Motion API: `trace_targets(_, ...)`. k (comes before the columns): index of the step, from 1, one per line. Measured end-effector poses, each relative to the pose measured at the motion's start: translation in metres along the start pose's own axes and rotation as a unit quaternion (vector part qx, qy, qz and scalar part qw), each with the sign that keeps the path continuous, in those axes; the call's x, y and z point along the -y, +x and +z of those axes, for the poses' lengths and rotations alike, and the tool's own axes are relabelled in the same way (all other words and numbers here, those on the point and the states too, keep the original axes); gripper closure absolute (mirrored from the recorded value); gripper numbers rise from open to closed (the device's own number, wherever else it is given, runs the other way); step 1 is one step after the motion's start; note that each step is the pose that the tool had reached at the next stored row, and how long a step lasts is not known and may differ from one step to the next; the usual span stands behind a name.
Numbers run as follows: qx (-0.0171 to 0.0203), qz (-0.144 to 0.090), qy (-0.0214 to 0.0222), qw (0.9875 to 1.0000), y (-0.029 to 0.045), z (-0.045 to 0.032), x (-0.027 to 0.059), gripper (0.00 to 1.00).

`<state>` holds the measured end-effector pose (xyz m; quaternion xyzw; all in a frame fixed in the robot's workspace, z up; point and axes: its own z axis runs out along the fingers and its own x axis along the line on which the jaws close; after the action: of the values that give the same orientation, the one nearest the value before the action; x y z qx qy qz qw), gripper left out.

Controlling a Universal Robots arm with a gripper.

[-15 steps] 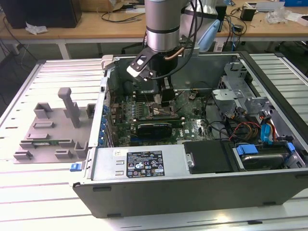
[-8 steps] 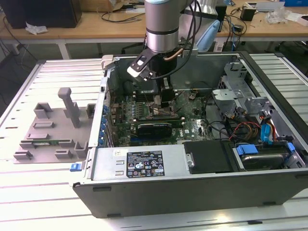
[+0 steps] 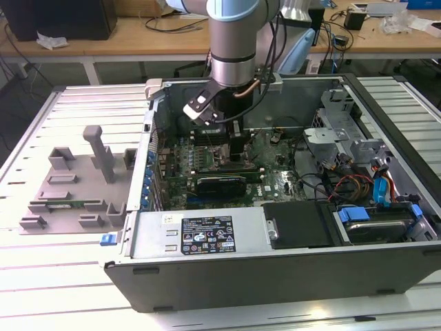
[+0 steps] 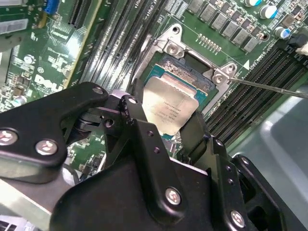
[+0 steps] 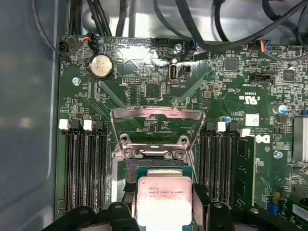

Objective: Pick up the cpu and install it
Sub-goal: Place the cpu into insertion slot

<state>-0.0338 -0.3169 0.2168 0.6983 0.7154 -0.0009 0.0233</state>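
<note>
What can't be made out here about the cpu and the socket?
- Near edge of the cpu: cut off by the frame edge in the first wrist view, but visible in the second.
- Contacts of the socket: under the cpu in both wrist views.
- Gap between cpu and socket: neither angle shows it.

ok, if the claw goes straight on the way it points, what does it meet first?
The claw holds the cpu right over the open socket, so the cpu would likely meet the socket first. The gap between them is unclear.
</note>
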Motion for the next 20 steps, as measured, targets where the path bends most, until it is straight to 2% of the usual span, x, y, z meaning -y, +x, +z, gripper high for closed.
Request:
trace_targets(7, -0.0001, 0.000, 0.0037, 1.0000, 0.0045, 0.0126, 0.0003, 0.45)
trace_targets(12, -0.0002, 0.002, 0.0038, 1.0000, 0.0077, 0.0165, 0.0003, 0.45)
trace_targets(20, -0.0001, 0.003, 0.0039, 1.0000, 0.0083, 0.0182, 0.0011, 0.45)
